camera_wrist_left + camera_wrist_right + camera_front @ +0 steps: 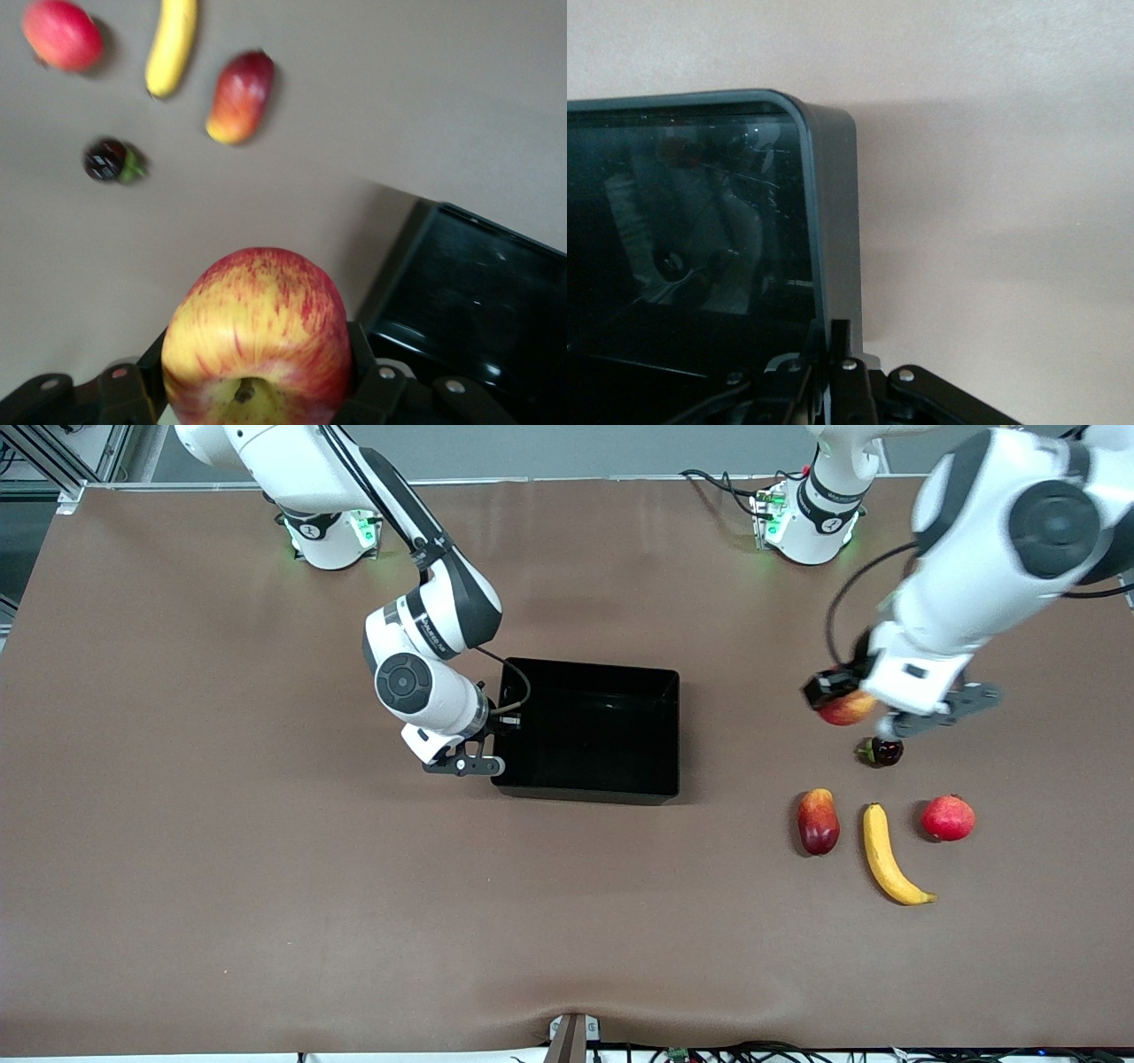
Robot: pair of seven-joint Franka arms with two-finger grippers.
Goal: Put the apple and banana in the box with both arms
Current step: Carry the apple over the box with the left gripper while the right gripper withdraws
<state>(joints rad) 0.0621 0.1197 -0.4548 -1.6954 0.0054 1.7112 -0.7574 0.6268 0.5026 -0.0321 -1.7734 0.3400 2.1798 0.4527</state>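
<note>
Bare table (735, 717) between box (589, 731), fruits.

A brown table (266, 886) fills the front view nearly edge to edge. At centre right lies a small dark purple fruit with a green stem (882, 752). Lower right, an elongated red-and-yellow mango (818, 821) lies on the table. A round pinkish-red pomegranate (948, 817) sits farther toward the frame's right edge, well apart from the mango. Cables (753, 1052) trail along the bottom edge.
</note>
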